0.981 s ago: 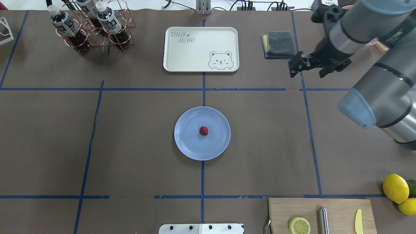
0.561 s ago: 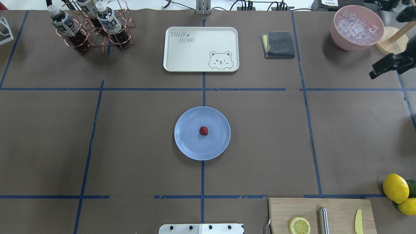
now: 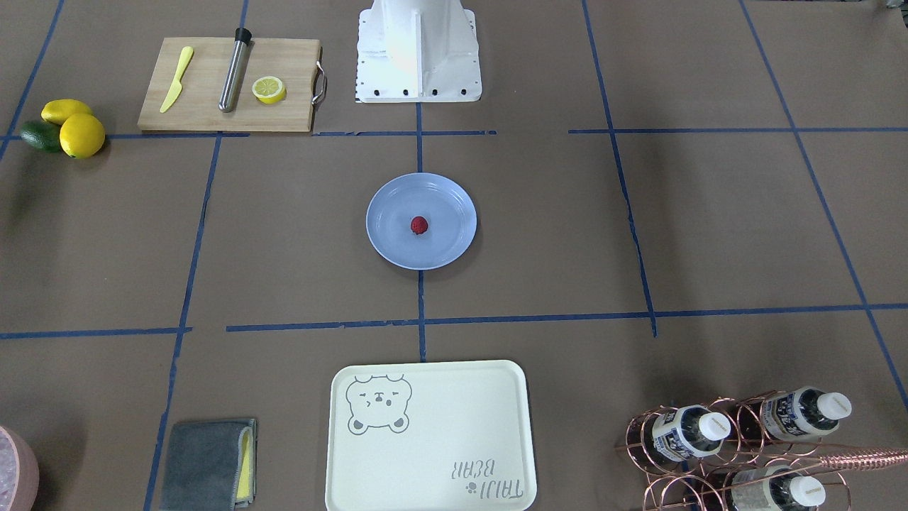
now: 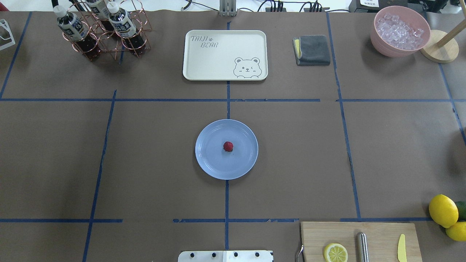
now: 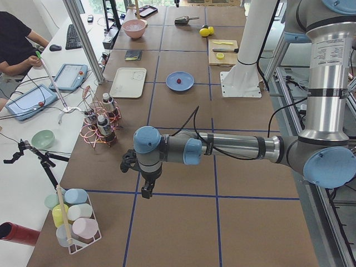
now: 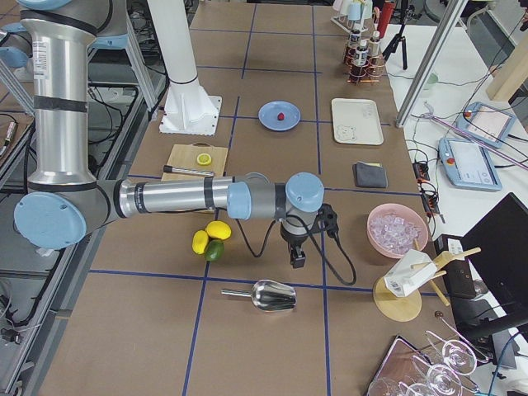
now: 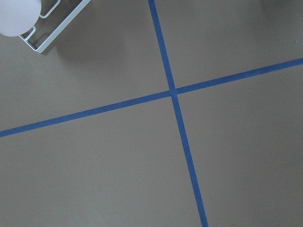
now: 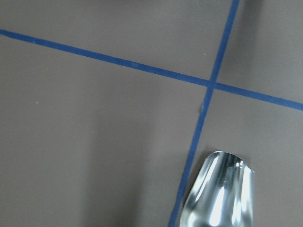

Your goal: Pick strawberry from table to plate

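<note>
The small dark-red strawberry (image 4: 228, 146) (image 3: 419, 225) lies near the middle of the light-blue plate (image 4: 209, 162) (image 3: 384, 245), which rests at the centre of the brown table (image 4: 153, 163). Neither gripper shows in the overhead or front views. In the left side view my left gripper (image 5: 144, 188) hangs over bare table far from the plate (image 5: 186, 87). My right gripper (image 6: 296, 256) hangs low near the lemons (image 6: 218, 230) in the right side view. I cannot tell whether either is open or shut. Both wrist views show table and tape lines, with a corner of the white rack in the left one and the metal scoop in the right.
A cream bear tray (image 4: 225, 54), a copper bottle rack (image 4: 105, 29), a grey cloth (image 4: 312, 50) and a pink bowl of ice (image 4: 399, 31) stand along the far side. A cutting board (image 4: 360, 242) with a lemon slice is front right. A metal scoop (image 8: 220, 191) lies under the right wrist.
My right arm and gripper have swung out of the overhead view to the right, uncovering the pink bowl of ice. The strawberry and plate have not moved.
</note>
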You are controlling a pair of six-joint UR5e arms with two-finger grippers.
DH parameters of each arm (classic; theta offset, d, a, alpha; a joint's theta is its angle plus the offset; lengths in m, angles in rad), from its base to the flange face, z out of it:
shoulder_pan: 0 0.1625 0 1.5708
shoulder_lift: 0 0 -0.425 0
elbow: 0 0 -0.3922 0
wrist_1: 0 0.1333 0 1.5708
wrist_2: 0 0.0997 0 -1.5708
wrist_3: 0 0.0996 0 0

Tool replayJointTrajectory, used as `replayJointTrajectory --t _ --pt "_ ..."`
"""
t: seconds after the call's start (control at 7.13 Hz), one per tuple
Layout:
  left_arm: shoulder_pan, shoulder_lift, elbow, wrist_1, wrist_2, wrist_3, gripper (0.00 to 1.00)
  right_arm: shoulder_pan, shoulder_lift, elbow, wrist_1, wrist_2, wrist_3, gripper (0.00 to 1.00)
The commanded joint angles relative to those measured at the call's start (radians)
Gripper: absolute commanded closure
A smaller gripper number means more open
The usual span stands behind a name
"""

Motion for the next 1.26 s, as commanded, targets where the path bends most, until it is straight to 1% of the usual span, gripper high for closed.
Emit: replayJointTrajectory --t 0.0,0.42,0.56,1.12 --pt "-0.002 0.001 0.007 0.0 -0.002 0.002 0.0 0.05 -0.014 -0.037 0.0 -0.004 -0.053 0.0" --pt "-0.007 0.044 0.002 0.004 -0.005 0.005 0.0 0.053 -0.001 -0.043 0.001 0.001 -0.03 0.0" --pt "-0.025 0.049 0.004 0.013 -0.031 0.003 0.0 0.053 0.0 -0.045 0.001 0.004 -0.027 0.0" --pt "-0.025 0.062 -0.003 0.027 -0.037 0.003 0.0 0.053 -0.002 -0.046 0.001 0.004 -0.027 0.0"
